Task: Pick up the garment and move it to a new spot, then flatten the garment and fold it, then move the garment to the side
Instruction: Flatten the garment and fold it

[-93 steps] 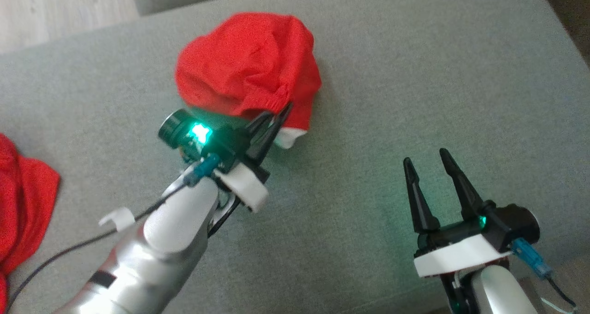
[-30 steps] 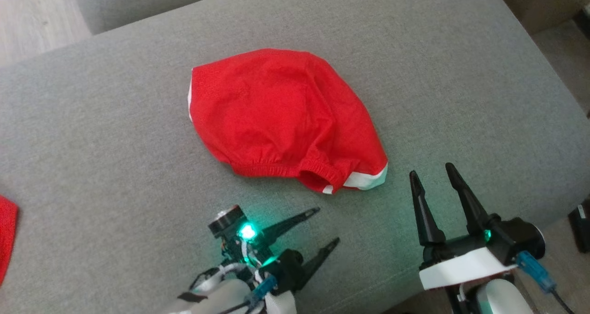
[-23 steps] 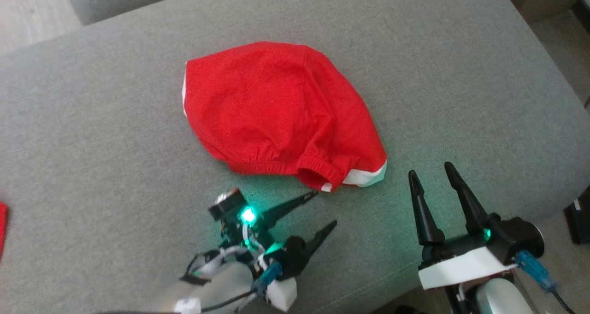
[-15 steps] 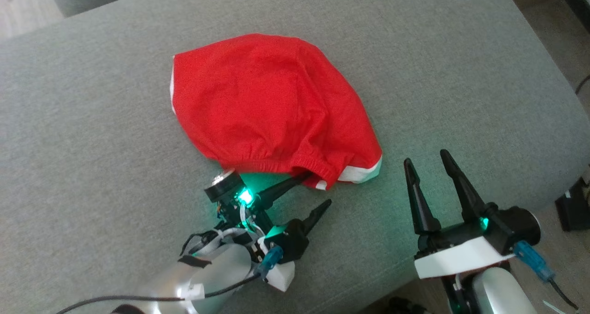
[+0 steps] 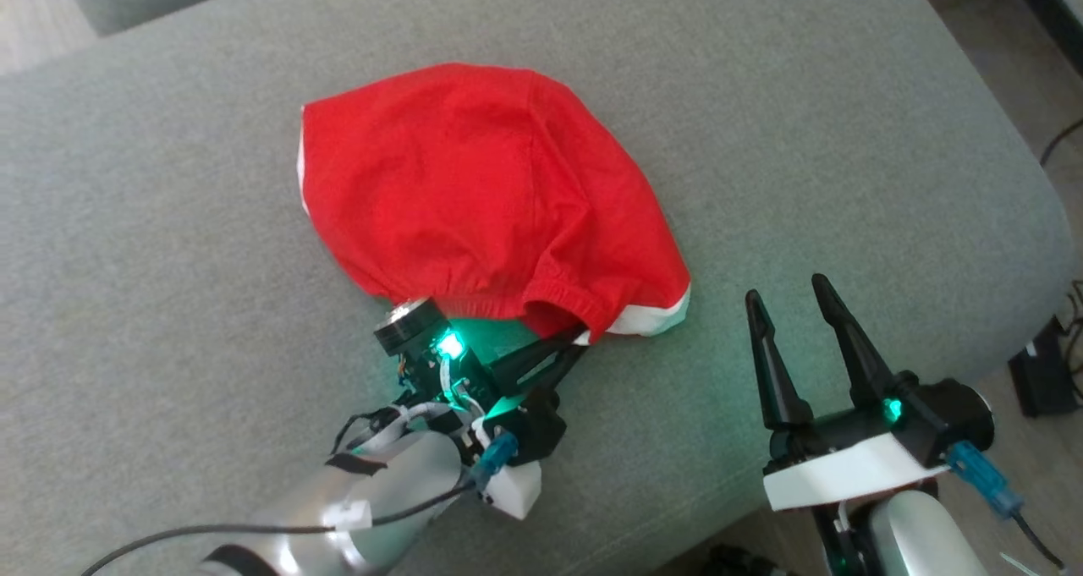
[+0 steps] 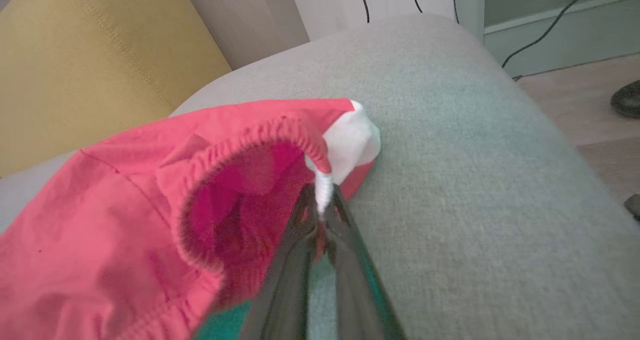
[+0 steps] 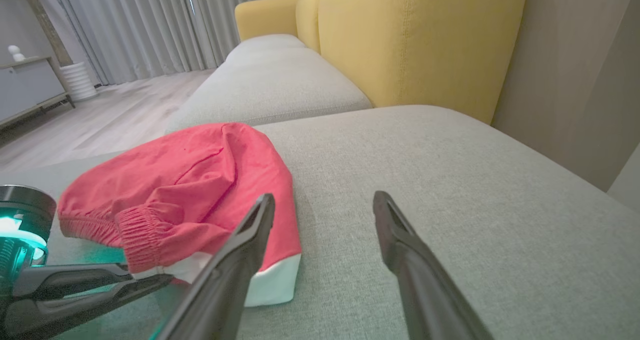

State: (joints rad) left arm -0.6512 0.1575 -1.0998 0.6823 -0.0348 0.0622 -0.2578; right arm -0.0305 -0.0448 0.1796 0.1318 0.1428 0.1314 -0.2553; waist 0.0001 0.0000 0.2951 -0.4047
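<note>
The garment (image 5: 474, 195) is a pair of red shorts with white trim, lying bunched on the grey sofa cushion (image 5: 804, 119). My left gripper (image 5: 575, 343) is shut on the garment's near hem by the elastic waistband. In the left wrist view its fingers (image 6: 300, 260) pinch the red-and-white hem of the garment (image 6: 115, 220). My right gripper (image 5: 791, 301) stands open to the right of the garment, apart from it, with nothing between its fingers. In the right wrist view the garment (image 7: 190, 190) lies left of my open right gripper (image 7: 325, 200), and my left gripper (image 7: 162, 279) shows shut at the lower left.
The cushion's right edge (image 5: 1045, 246) drops to a floor with dark cables (image 5: 1062, 140). A yellow sofa back (image 7: 425, 35) rises behind the cushion, and another grey seat (image 7: 280, 85) continues beyond it. Bare cushion lies left and right of the garment.
My left gripper moved forward onto the garment's near hem and shut on it. The right gripper stayed open in place. The head view shifted slightly.
</note>
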